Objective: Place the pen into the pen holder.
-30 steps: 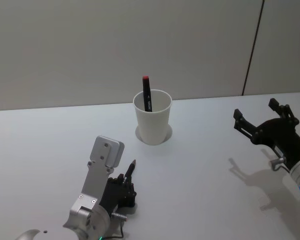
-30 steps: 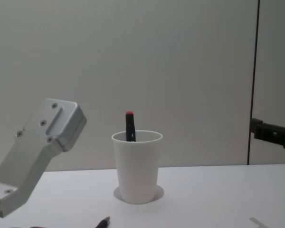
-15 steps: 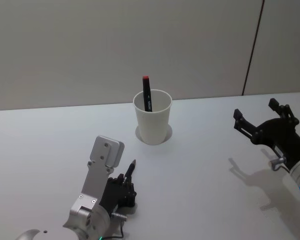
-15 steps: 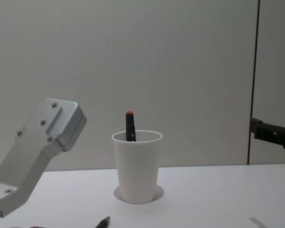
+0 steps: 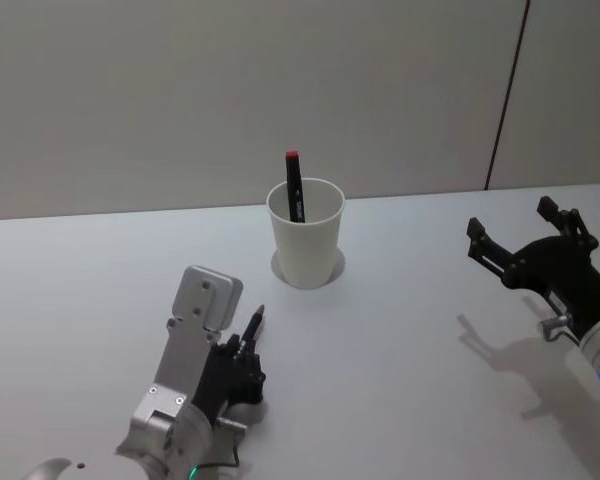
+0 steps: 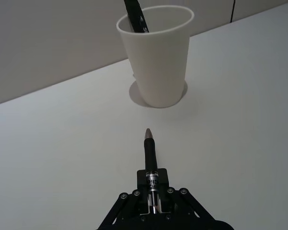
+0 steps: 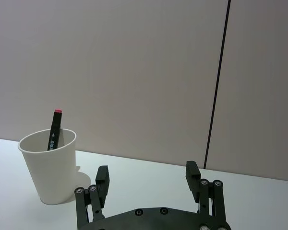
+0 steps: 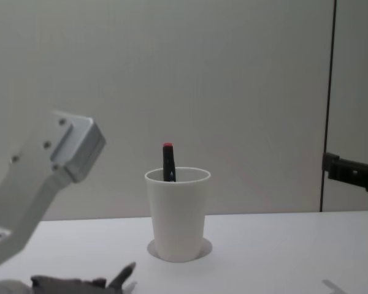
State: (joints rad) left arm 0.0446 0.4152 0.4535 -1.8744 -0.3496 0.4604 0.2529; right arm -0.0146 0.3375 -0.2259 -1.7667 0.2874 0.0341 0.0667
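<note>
The pen holder (image 5: 305,245), a plain white cup (image 6: 158,62) (image 7: 49,170) (image 8: 176,214), stands upright at the middle back of the table. A dark pen with a red end cap (image 5: 294,185) (image 7: 54,129) (image 8: 168,162) leans inside it, its cap above the rim. My left gripper (image 5: 245,345) (image 6: 152,184) is low over the table in front of the cup, shut on a second dark pen (image 5: 254,325) (image 6: 150,151) (image 8: 124,274) whose grey tip points at the cup. My right gripper (image 5: 515,225) (image 7: 147,173) hangs open at the right, holding nothing.
The white table (image 5: 400,350) is bare around the cup. A plain wall with a dark vertical seam (image 5: 505,95) rises just behind the table's far edge.
My left arm has drawn slightly back and left with its pen, and the pen's tip sits higher in the chest view. The cup, its pen and the right arm stay still.
</note>
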